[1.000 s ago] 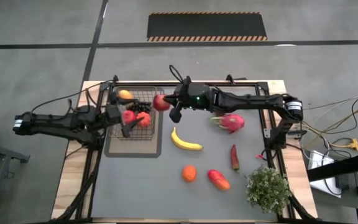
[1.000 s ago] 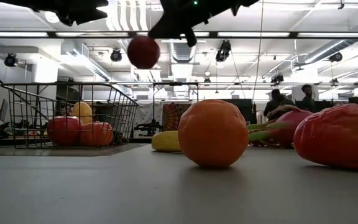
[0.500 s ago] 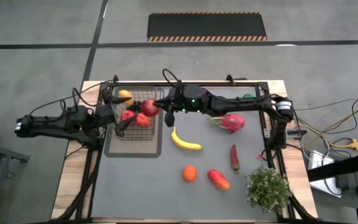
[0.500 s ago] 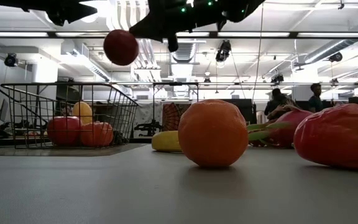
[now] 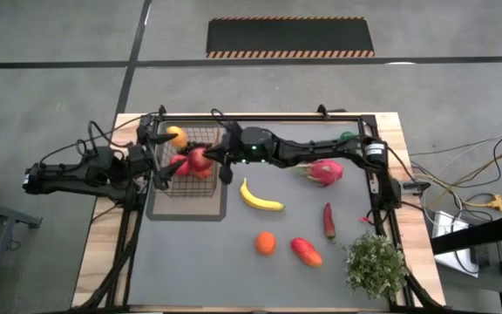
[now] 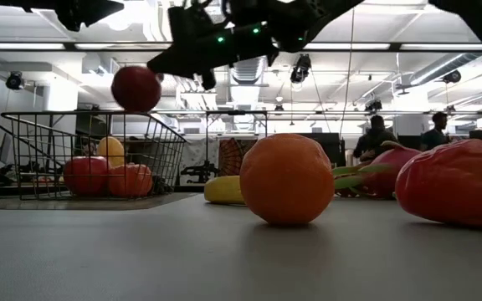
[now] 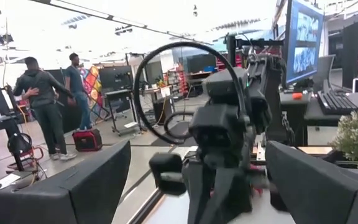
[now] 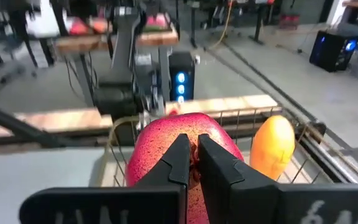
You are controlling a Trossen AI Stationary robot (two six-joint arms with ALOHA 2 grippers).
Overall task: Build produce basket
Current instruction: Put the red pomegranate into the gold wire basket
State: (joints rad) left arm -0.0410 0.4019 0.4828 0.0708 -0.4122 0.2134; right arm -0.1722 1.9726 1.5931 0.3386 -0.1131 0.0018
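Note:
The dark wire basket (image 5: 190, 139) (image 6: 90, 155) stands on a flat grey tray at the table's far left. It holds a yellow-orange fruit (image 5: 175, 134) (image 8: 272, 146) and red fruits (image 5: 200, 171) (image 6: 86, 174). My right gripper (image 5: 209, 157) (image 8: 196, 163) reaches over the basket from the right, shut on a red apple (image 5: 197, 158) (image 6: 136, 88) (image 8: 166, 140) above the rim. My left gripper (image 5: 159, 171) (image 7: 197, 149) hovers open at the basket's left side, touching nothing. The banana (image 5: 260, 196), dragon fruit (image 5: 323, 171), chilli (image 5: 329, 220), orange (image 5: 266, 242) and mango (image 5: 307, 252) lie on the mat. My right gripper has the apple by its top (image 8: 194, 127), with the two fingers (image 8: 180, 163) almost together. What lies between them is part of the apple. They slant down at it from the table's right. The apple hangs lifted clear, above the fruit in the basket.
A bushy potted plant (image 5: 376, 264) stands at the near right corner, and a green lime (image 5: 347, 136) lies by the far right edge. The orange (image 6: 287, 180) and mango (image 6: 458, 184) loom close in the low view. People stand in the room beyond.
My right gripper has carried the apple toward the table's left, from beside the basket's right rim to over its middle, sinking a little at the end. My left gripper has barely moved.

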